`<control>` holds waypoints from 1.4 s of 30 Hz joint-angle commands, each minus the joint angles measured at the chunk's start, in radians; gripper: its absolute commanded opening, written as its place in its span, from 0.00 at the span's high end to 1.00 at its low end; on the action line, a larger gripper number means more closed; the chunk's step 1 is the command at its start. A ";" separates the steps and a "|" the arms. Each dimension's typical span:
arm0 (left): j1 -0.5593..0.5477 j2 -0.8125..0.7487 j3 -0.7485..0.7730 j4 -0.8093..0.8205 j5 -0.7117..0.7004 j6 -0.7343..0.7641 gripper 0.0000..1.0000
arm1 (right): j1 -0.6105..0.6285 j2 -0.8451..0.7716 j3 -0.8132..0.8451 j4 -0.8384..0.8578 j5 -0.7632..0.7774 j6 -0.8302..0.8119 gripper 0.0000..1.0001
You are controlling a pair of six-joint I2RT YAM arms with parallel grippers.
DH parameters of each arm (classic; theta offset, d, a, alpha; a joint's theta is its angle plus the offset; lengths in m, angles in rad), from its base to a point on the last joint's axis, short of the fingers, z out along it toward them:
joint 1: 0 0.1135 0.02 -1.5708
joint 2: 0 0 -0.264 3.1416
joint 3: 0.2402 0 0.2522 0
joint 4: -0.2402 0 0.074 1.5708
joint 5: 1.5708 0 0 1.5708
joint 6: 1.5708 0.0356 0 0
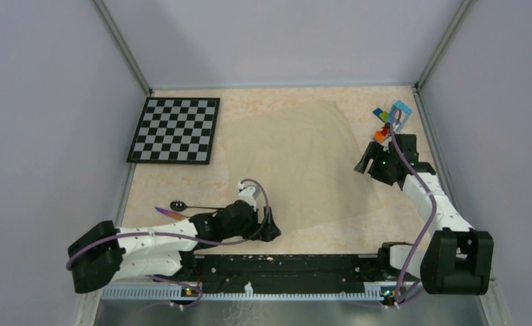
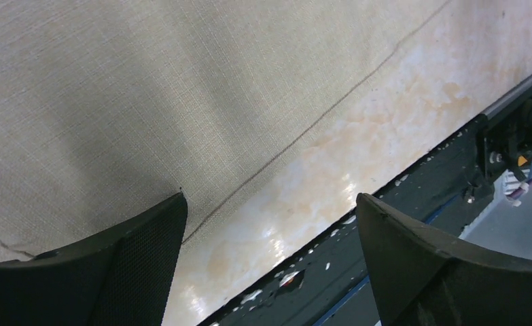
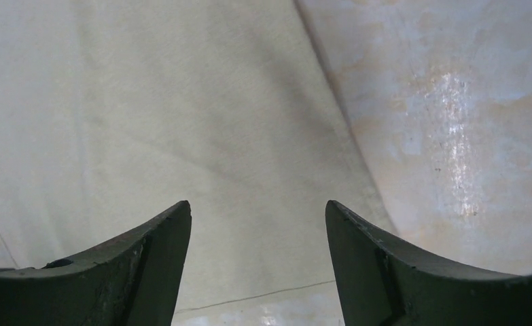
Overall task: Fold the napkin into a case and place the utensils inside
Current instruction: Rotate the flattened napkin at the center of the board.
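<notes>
The cream-beige napkin (image 1: 297, 163) lies spread flat in the middle of the table; no case shows. My left gripper (image 1: 273, 232) hangs open over the cloth's near left corner, with the hem (image 2: 304, 129) and bare tabletop between its fingers. My right gripper (image 1: 363, 165) is open over the napkin's right edge (image 3: 338, 102), nothing between its fingers. The utensils lie just behind the left arm: a black spoon (image 1: 179, 204) and a rainbow-tinted piece (image 1: 168, 212), partly hidden by the arm.
A black-and-white chequered board (image 1: 175, 129) lies at the back left. Small coloured toy bricks (image 1: 391, 117) sit at the back right, just behind the right arm. The black base rail (image 1: 283, 265) runs along the near edge.
</notes>
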 commanded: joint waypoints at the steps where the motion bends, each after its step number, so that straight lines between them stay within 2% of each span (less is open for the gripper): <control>1: 0.004 -0.115 -0.070 -0.266 -0.127 -0.049 0.01 | -0.007 0.048 -0.004 -0.004 0.069 -0.001 0.29; 4: 0.004 -0.171 -0.076 -0.270 -0.138 -0.045 0.01 | -0.007 0.106 0.017 -0.027 0.082 -0.010 0.33; 8: 0.003 -0.178 -0.092 -0.166 -0.060 -0.009 0.01 | -0.001 0.145 -0.007 0.034 -0.019 -0.005 0.45; 13: 0.004 -0.078 -0.042 -0.159 -0.039 -0.018 0.01 | 0.059 0.246 0.005 0.107 -0.057 0.002 0.46; 17: 0.004 -0.082 -0.033 -0.162 -0.045 -0.026 0.01 | 0.055 0.321 0.007 0.143 0.010 0.033 0.49; 21: 0.005 -0.149 -0.011 -0.184 -0.015 0.027 0.01 | 0.028 0.297 -0.088 0.194 0.086 0.085 0.49; 26: 0.026 -0.235 0.160 -0.306 -0.021 0.115 0.01 | -0.029 0.181 -0.195 0.213 0.120 0.129 0.49; 29: 0.112 -0.226 0.290 -0.368 -0.035 0.172 0.01 | -0.015 0.054 -0.187 0.199 0.107 0.096 0.48; 30: 0.165 -0.201 0.332 -0.374 -0.017 0.197 0.01 | 0.006 0.018 -0.177 0.217 0.085 0.085 0.44; 32: 0.300 -0.140 0.395 -0.363 0.055 0.239 0.01 | 0.064 -0.013 -0.128 0.300 0.074 0.074 0.30; 34: 0.436 -0.062 0.441 -0.308 0.133 0.265 0.01 | 0.085 0.039 -0.045 0.370 0.042 0.075 0.24; 36: 0.538 0.039 0.485 -0.229 0.197 0.267 0.01 | 0.087 0.190 0.081 0.411 -0.006 0.089 0.24; 42: 0.688 0.347 0.675 -0.038 0.223 0.270 0.01 | 0.088 0.592 0.493 0.454 -0.109 0.127 0.34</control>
